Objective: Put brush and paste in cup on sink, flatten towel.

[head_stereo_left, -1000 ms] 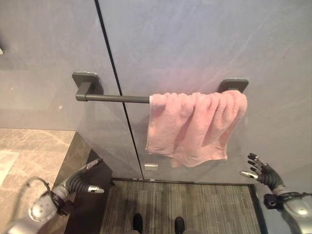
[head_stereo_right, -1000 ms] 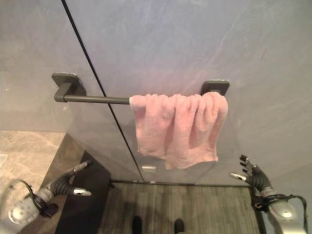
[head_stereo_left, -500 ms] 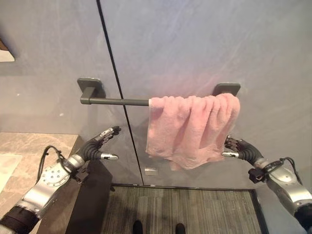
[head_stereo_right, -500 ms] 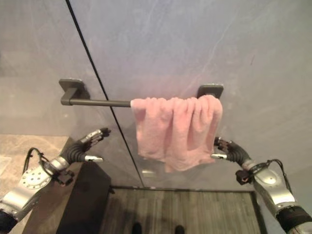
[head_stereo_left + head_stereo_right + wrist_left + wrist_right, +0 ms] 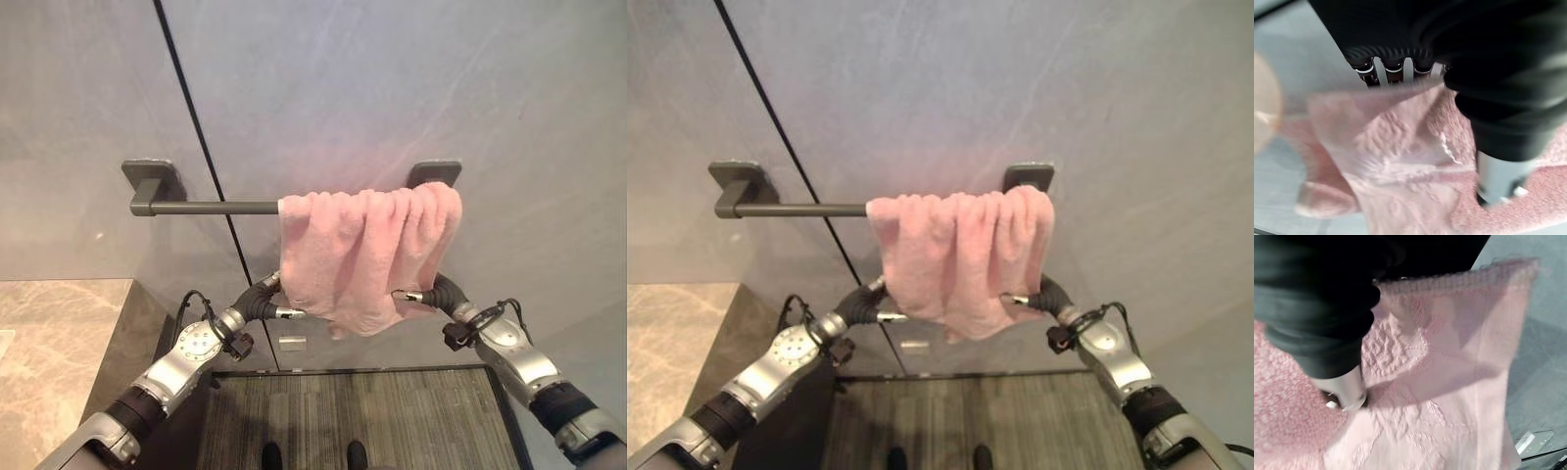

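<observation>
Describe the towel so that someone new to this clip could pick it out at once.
On the grey wall a dark rail runs between two square mounts. The towel hangs bunched on the rail's right end, leaving the left part bare. It is the one pink, fluffy thing here, with the left hand at its lower left edge and the right hand at its lower right.

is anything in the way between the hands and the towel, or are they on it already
Nothing visible stands between them. The left hand is at the pink towel's lower left edge and the right hand at its lower right edge, both against the cloth. The towel hangs bunched at the right end of the rail.
</observation>
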{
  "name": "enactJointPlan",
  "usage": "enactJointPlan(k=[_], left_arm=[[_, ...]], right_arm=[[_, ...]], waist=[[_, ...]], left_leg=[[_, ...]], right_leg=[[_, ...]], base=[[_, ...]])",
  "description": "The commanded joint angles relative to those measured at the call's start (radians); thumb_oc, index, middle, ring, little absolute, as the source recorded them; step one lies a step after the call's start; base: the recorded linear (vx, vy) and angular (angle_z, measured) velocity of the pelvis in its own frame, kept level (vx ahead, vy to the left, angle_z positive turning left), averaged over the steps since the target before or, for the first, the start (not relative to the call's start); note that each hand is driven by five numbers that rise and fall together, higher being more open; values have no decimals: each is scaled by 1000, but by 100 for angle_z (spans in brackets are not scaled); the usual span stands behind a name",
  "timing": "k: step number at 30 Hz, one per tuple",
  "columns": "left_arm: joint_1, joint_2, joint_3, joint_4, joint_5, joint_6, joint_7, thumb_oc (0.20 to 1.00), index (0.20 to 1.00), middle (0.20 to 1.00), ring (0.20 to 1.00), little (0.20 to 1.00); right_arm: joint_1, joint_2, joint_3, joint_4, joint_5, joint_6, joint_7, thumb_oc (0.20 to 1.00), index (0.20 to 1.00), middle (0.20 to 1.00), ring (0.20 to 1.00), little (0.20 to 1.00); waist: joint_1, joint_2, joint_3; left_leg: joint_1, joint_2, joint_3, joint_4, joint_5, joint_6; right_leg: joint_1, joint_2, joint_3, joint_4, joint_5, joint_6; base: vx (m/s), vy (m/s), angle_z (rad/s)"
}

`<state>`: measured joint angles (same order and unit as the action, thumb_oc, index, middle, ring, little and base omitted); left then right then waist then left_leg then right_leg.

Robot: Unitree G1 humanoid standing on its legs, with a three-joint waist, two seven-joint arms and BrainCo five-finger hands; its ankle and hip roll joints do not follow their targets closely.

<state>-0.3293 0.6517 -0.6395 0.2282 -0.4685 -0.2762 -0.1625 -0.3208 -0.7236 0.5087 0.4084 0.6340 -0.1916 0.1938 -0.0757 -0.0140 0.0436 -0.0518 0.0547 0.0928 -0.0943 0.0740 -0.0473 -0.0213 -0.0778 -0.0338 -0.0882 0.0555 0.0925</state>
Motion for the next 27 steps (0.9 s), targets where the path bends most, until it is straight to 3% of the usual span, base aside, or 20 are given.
enactJointPlan(k=[1, 6, 9, 11, 14, 15, 18, 21, 27], left_arm=[[-109, -2, -25, 27, 11, -34, 7, 200, 200, 200, 200, 200], [-67, -2, 14, 0, 24, -31, 15, 200, 200, 200, 200, 200], [-1, 25, 71, -35, 41, -32, 18, 200, 200, 200, 200, 200], [129, 46, 159, -104, -13, -25, -2, 200, 200, 200, 200, 200], [190, 71, 212, -170, -5, -27, -8, 200, 200, 200, 200, 200], [244, 90, 296, -271, 19, -49, 10, 200, 200, 200, 200, 200], [287, 76, 360, -366, -12, -67, 27, 200, 200, 200, 200, 200], [387, 66, 494, -546, -95, -96, 30, 200, 200, 200, 200, 200], [488, 102, 570, -572, -57, -109, 56, 200, 200, 200, 200, 200]], right_arm=[[-108, 45, 6, 28, 58, -28, -27, 200, 200, 200, 200, 200], [-59, 45, -18, -41, 63, -27, -16, 200, 200, 200, 200, 200], [-7, -7, -52, -152, -14, -39, -27, 200, 200, 200, 200, 200], [94, -21, -127, -279, -10, -58, -21, 200, 200, 200, 200, 200], [150, -25, -170, -357, -25, -69, -18, 200, 200, 200, 200, 200], [204, -36, -231, -465, -64, -86, -28, 200, 200, 200, 200, 200], [267, -40, -274, -603, -39, -105, -11, 200, 200, 200, 200, 200], [371, -53, -343, -779, 29, -129, 27, 200, 200, 200, 200, 200], [341, 2, -259, -758, 10, -110, 10, 200, 200, 200, 200, 200]], waist=[[17, -32, -29], [14, -34, -32], [11, -36, -36], [12, -36, -38], [15, -37, -40], [16, -41, -42], [15, -45, -43], [19, -52, -44], [42, -53, -41]], left_leg=[[26, 83, 28, 7, -33, -62], [32, 83, 34, 7, -35, -61], [34, 85, 35, 7, -37, -62], [34, 86, 35, 7, -37, -60], [36, 88, 34, 7, -38, -59], [38, 88, 39, 7, -40, -59], [38, 90, 40, 7, -39, -61], [25, 89, 24, 7, -35, -66], [15, 82, 8, 7, -33, -64]], right_leg=[[-22, -100, 31, 1, 24, 93], [-22, -98, 37, 1, 22, 94], [-20, -96, 36, 1, 20, 93], [-21, -96, 38, 1, 18, 93], [-19, -95, 36, 1, 14, 93], [-19, -95, 36, 1, 13, 96], [-19, -95, 35, 1, 13, 96], [-17, -99, 18, 1, 9, 97], [-8, -107, 3, 1, 8, 96]], base=[[-7, 7, -5], [-6, 3, -2], [-5, -3, -3], [0, 0, 0], [6, -10, -8], [12, -12, -9], [4, -3, -2], [0, 0, 0], [-8, 7, 11]])
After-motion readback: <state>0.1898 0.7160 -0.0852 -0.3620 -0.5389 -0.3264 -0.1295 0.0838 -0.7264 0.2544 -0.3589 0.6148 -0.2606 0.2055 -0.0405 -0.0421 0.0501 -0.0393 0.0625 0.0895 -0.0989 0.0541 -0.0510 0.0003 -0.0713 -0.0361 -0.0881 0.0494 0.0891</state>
